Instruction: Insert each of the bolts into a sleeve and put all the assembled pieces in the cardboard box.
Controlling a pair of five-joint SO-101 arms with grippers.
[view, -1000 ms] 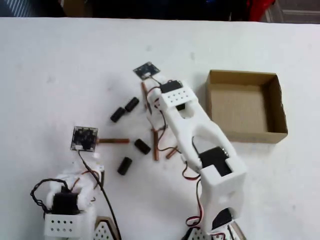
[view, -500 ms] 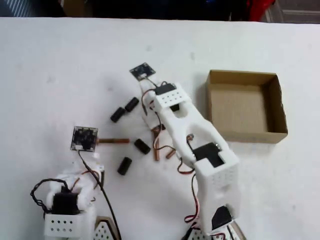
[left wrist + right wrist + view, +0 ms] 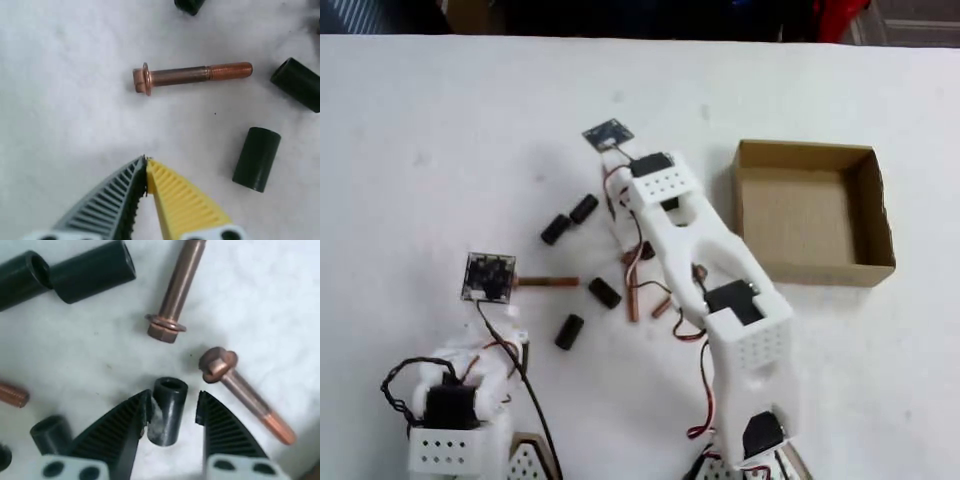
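Desk [image 3: 440,120]: white; carried every item listed below

Cardboard box [image 3: 817,272]: brown, open-topped; stood right of centre in the high view, just beside the right arm, apart from the loose parts

Right arm [image 3: 700,250]: white; lay stretched from the near edge toward the desk's middle, above the cluster of bolts and sleeves

Left arm [image 3: 450,410]: white; sat folded at the near left corner

Right fingers [image 3: 122,427]: black, ribbed; stood apart, one either side of sleeve 1, not clamped on it, with a gap showing at one side

Left fingers [image 3: 180,192]: one grey, one yellow; met at the tips, held nothing, pointed at bare desk near bolt 1

Bolt 1 [image 3: 190,76]: copper-coloured; lay flat and alone

Bolt 2 [image 3: 177,287], bolt 3 [image 3: 245,390]: lay with heads close together, shafts spread apart, just beyond the right fingers

Sleeve 1 [image 3: 167,412]: black tube; sat between the right fingers, open end toward the two bolt heads

Sleeve 2 [image 3: 92,270], sleeve 3 [image 3: 22,282]: lay end to end, touching

Sleeve 4 [image 3: 50,432]: lay just beside the right fingers

Sleeve 5 [image 3: 256,159]: lay near bolt 1's threaded end, apart from it
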